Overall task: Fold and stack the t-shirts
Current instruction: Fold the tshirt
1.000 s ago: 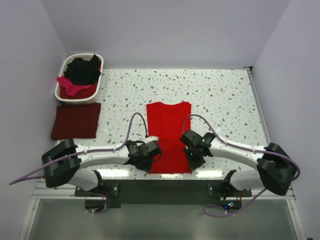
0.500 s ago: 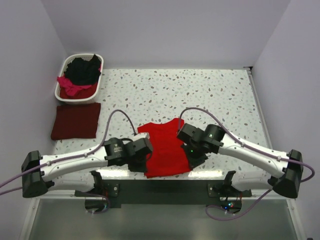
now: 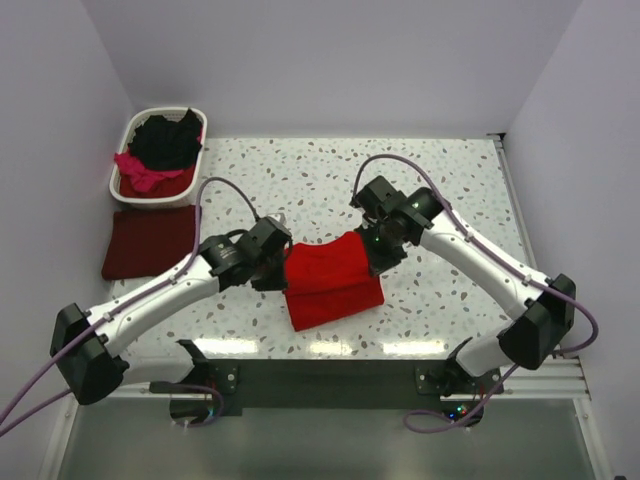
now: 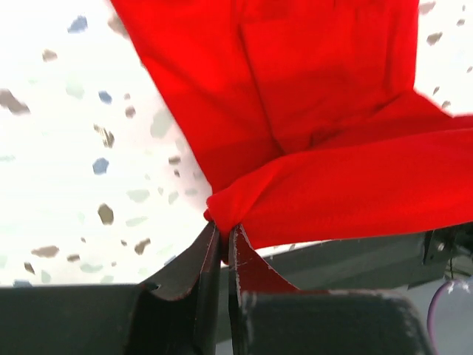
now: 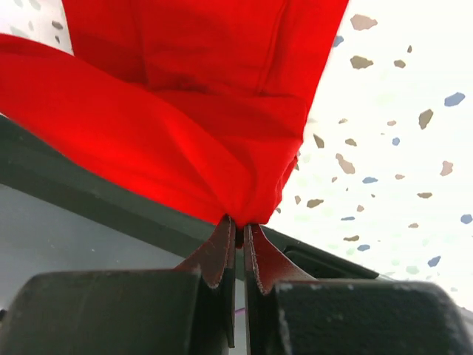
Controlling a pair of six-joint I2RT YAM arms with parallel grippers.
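The left tool [image 3: 284,262] and right tool [image 3: 372,248] each pinch a raised edge of the bright red cloth t-shirt [image 3: 330,285], half doubled over at the middle of the speckled white table [image 3: 460,200]; uneven lowering or slipping cloth would likely skew the fold.

A lab test booth: bare white walls [image 3: 330,60] enclose a speckled table [image 3: 450,190].

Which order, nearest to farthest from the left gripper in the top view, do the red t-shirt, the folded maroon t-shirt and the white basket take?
1. The red t-shirt: pinched by the left gripper, mid-table.
2. The folded maroon t-shirt: flat on the table, to its left.
3. The white basket: far left corner.
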